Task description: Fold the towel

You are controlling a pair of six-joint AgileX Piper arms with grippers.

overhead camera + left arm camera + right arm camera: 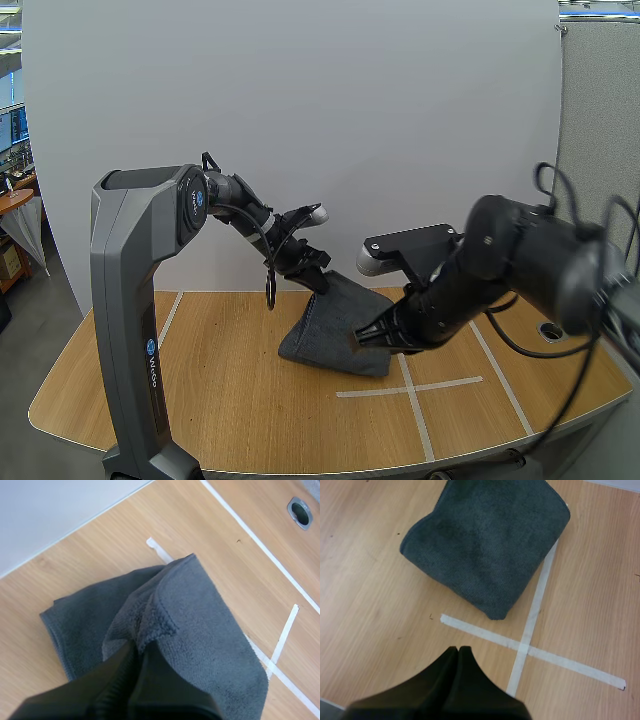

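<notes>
On the wooden table, toward its middle and just left of a cross of white tape, lies the dark grey towel. It is already doubled over, its lower part resting on the wood and its far edge raised off it. The left gripper holds that raised edge: in the left wrist view its fingertips pinch a fold of the cloth between them, and the rest of the towel hangs down to the table. The right gripper hovers by the towel's near right corner with its fingers closed together on nothing, and in the right wrist view it looks clear of the cloth, above the tape. The step in hand seems to be another fold, with the lifted edge on its way over. Next, the left arm probably needs to carry that edge across to meet the opposite edge squarely, lay it flat, and only then let go.
</notes>
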